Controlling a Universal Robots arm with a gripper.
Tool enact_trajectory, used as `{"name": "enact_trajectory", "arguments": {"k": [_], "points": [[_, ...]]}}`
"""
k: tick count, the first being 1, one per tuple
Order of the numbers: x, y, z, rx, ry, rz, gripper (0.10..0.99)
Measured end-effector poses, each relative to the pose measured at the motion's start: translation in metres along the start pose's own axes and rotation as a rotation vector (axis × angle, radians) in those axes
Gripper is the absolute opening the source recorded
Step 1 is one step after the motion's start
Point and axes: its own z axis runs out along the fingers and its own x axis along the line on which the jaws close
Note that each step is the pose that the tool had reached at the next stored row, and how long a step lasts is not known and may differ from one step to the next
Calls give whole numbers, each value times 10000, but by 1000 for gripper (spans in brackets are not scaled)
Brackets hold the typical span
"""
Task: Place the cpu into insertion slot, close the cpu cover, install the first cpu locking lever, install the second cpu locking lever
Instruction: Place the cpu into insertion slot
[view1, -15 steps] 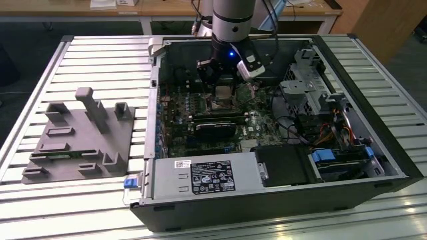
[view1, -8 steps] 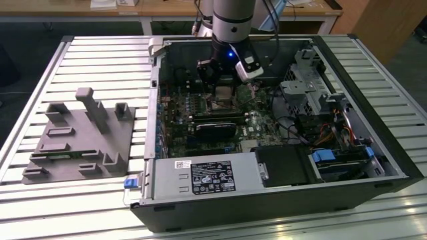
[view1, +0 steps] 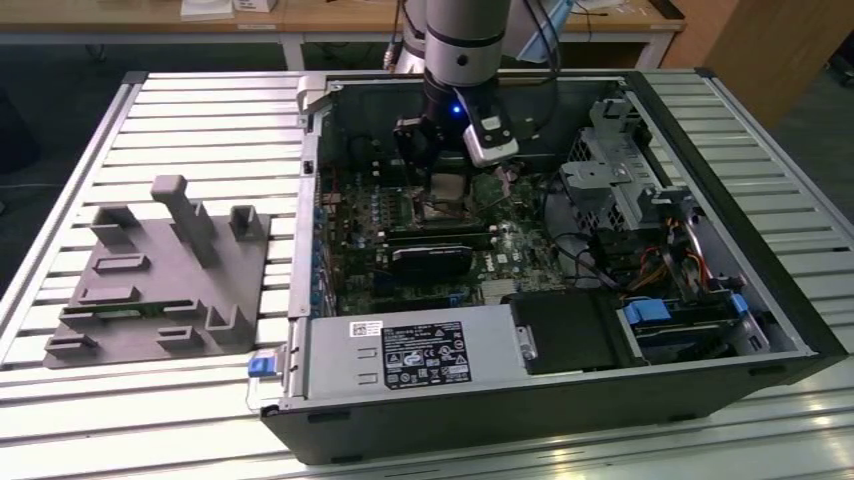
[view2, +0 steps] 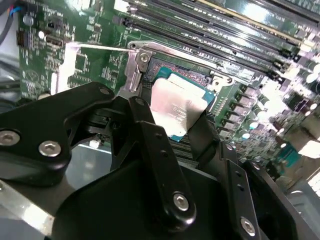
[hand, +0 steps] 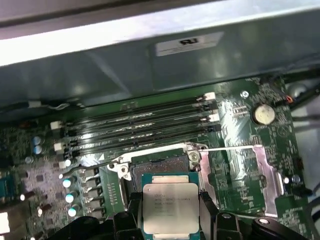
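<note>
Setup: open computer case lying on slatted table; arm reaches down into it from above.
End effector: pinching the cpu between two dark fingers, one on each of two opposite edges.
Cpu position: pale face up, held over the near part of the insertion slot; in the second wrist view the cpu looks tilted against the slot. Contact with the slot: cannot tell.
Insertion slot: dark centre exposed, uncovered, on the green board.
Cpu cover: swung open, lying just beside the slot; green board shows through its open centre. It appears as a silvery frame in the second wrist view.
Nearby: long memory slots run parallel past the slot's far side.
Elsewhere: grey fixture on the table, at the exterior view's left of the case.
</note>
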Motion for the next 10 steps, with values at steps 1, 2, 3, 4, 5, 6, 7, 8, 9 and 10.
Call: {"name": "enact_trajectory", "arguments": {"k": [1,2,3,4,5,6,7,8,9,10], "points": [[0,0,2,4,-9,159,541],[0,0,4,8,-18,322,541],[0,0,6,12,-27,490,541],[0,0,7,15,-33,655,541],[0,0,9,18,-39,822,541],[0,0,10,19,-46,976,541],[0,0,12,21,-53,1147,541],[0,-1,13,23,-60,1312,541],[0,-1,14,26,-66,1475,541],[0,-1,16,27,-72,1640,541]]}}
